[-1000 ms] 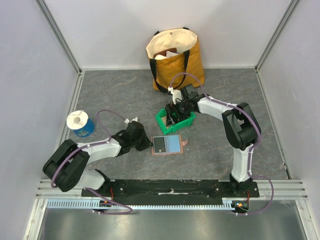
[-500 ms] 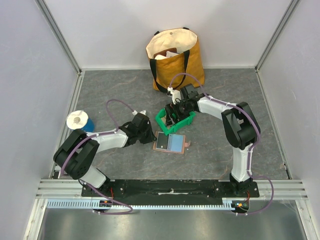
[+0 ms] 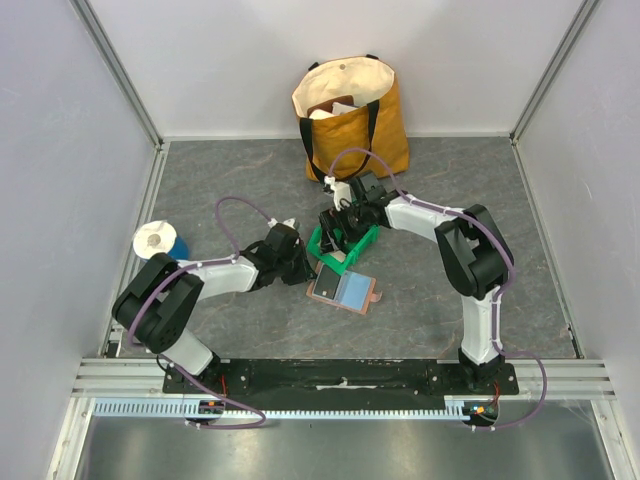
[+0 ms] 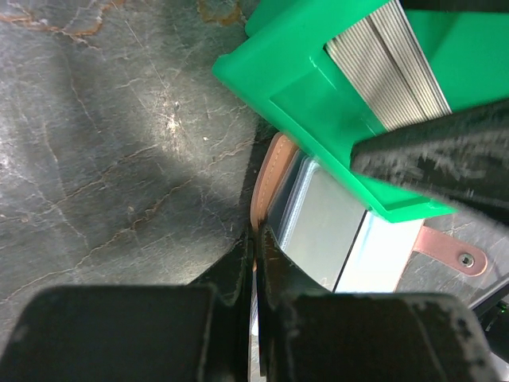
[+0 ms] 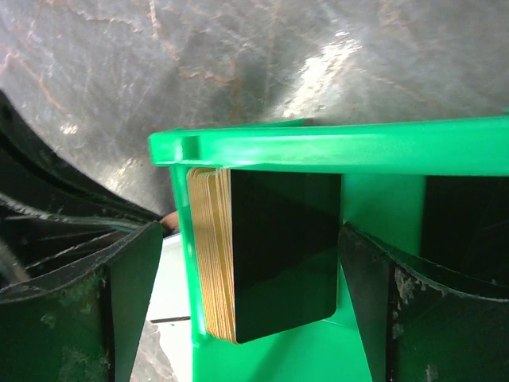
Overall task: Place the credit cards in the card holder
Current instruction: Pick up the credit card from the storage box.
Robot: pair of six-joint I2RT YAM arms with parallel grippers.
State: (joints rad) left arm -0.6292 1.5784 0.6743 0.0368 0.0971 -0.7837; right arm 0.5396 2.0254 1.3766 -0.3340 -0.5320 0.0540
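Note:
The terracotta card holder (image 3: 350, 292) lies open on the table, its light blue lining up and its snap tab (image 4: 449, 251) to the right. A grey credit card (image 4: 318, 223) lies on its left half. My left gripper (image 3: 306, 272) is shut on the holder's brown left edge (image 4: 266, 187). A stack of credit cards (image 5: 282, 247), black on top with gold edges, stands in the green bin (image 5: 318, 147). My right gripper (image 5: 246, 247) is open and straddles that stack, one finger outside the bin wall and one inside.
The green bin (image 3: 330, 258) overhangs the holder's far edge. A yellow and cream tote bag (image 3: 350, 115) stands at the back wall. A blue roll with a white top (image 3: 158, 243) sits at the far left.
My left arm has swung forward and right, and the card holder has slid and turned with it, ending under the bin's corner. The right gripper and bin have shifted slightly left.

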